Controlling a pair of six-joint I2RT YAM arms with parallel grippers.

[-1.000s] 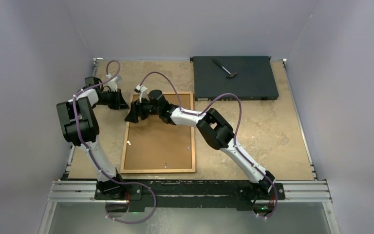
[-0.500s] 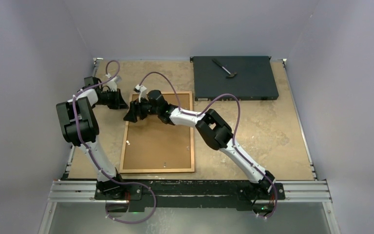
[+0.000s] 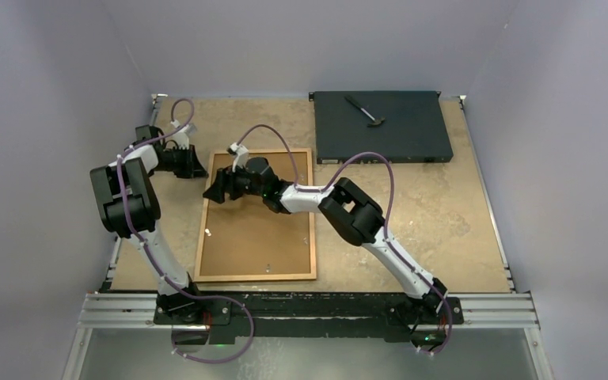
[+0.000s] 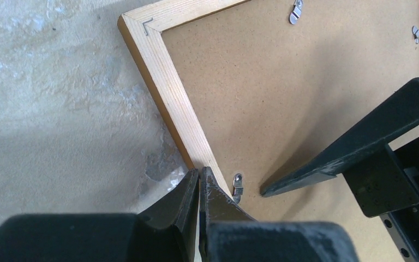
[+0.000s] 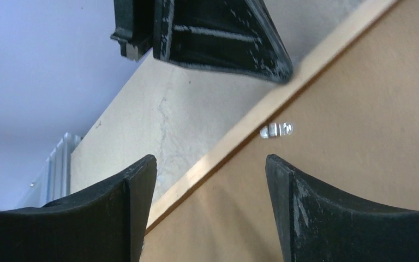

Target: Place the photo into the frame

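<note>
The frame (image 3: 314,229) lies face down on the table, a brown hardboard backing (image 3: 261,237) filling it. The photo is hidden. My left gripper (image 3: 203,169) is shut with nothing in it. Its tips (image 4: 199,172) sit at the frame's wooden left rail (image 4: 169,93) near the far corner, beside a small metal turn clip (image 4: 238,183). My right gripper (image 3: 210,192) is open and hovers low over the same rail (image 5: 240,131) and backing (image 5: 349,136), with nothing between its fingers (image 5: 210,161). The clip (image 5: 275,130) lies just ahead of it.
A black flat box (image 3: 380,127) stands at the back right with a small hammer-like tool (image 3: 364,111) on top. Other turn clips (image 4: 295,11) dot the backing's edges. The table's left edge and grey wall are close behind the left arm.
The right wrist has shifted a little to the right and nearer, its jaws staying open. The frame slid slightly left. The left gripper has barely moved.
</note>
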